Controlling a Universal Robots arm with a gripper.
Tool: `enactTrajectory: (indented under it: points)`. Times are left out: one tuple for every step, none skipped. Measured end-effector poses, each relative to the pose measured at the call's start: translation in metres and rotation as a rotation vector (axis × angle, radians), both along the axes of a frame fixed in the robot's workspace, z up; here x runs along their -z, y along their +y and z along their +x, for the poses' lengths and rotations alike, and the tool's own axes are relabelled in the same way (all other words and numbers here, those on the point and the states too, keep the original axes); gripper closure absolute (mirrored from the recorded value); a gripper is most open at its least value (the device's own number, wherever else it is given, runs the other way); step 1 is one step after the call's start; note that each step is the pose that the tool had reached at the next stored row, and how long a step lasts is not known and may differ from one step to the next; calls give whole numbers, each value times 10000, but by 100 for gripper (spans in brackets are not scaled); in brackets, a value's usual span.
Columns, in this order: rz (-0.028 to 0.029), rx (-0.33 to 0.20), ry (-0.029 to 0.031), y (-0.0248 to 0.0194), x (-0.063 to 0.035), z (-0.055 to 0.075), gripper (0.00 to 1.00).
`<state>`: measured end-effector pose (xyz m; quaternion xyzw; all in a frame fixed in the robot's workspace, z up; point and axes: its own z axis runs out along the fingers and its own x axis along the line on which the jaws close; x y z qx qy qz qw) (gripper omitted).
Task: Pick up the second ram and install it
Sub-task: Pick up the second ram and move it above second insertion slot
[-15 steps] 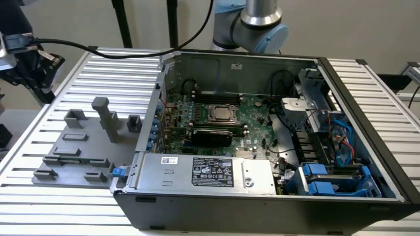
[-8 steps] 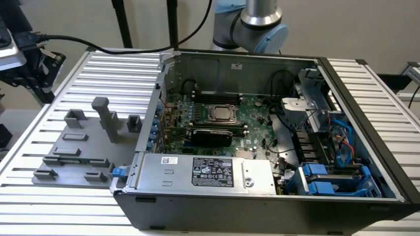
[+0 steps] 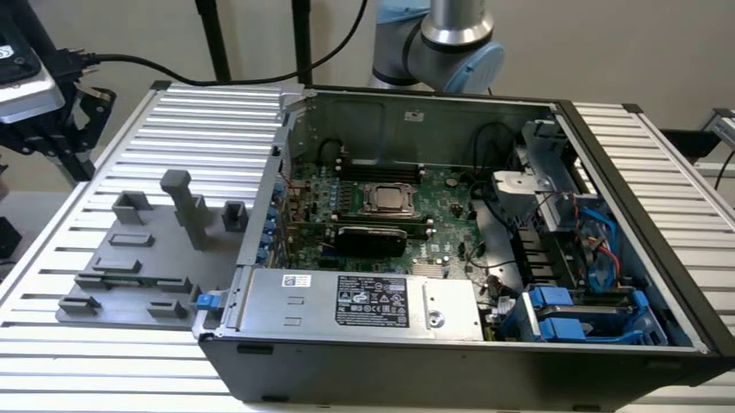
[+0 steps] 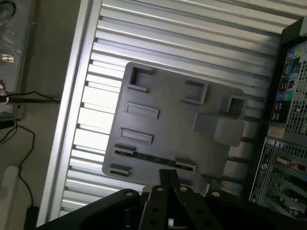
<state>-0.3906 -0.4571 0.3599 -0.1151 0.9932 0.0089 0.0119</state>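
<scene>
The second ram [image 4: 154, 158] is a thin dark green stick lying on edge between two small holders at one side of the grey fixture plate [image 4: 172, 124]. In the exterior view the ram [image 3: 136, 280] sits near the front of that plate [image 3: 109, 258], at the exterior view's left of the open computer case [image 3: 460, 344]. My gripper [image 4: 168, 177] hangs above the plate, well up from the stick, with its fingers together and nothing between them. The motherboard's square processor socket [image 3: 391, 200] and black slot rails [image 3: 379, 165] lie inside the case.
Tall grey fixture blocks [image 3: 184, 206] stand on the plate beside the case wall. The ribbed aluminium table [image 3: 69, 344] runs around everything. A power supply [image 3: 356, 301], blue drive cages [image 3: 586, 314] and cables fill the case. The arm's base [image 3: 442, 52] stands behind it.
</scene>
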Motion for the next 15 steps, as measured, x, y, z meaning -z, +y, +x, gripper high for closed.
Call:
enactTrajectory:
  points:
    - [1,-179,0,0,1,0,89]
    - [1,-370,0,0,2,0,89]
    - [1,-551,0,0,3,0,89]
    - [1,-735,0,0,4,0,89]
    - [0,-916,-1,0,5,0,89]
    - [1,-1100,0,0,6,0,89]
    - [0,-1281,0,0,7,0,89]
    - [1,-1460,-1,0,8,0,89]
    - [1,-1640,-1,0,10,0,89]
    - [1,-1821,0,0,11,0,89]
    - [0,-2010,-1,0,12,0,89]
    - [1,-2186,0,0,14,0,89]
    - [0,-2370,0,0,15,0,89]
    - [1,-2545,0,0,16,0,89]
    - [1,-2730,0,0,18,0,89]
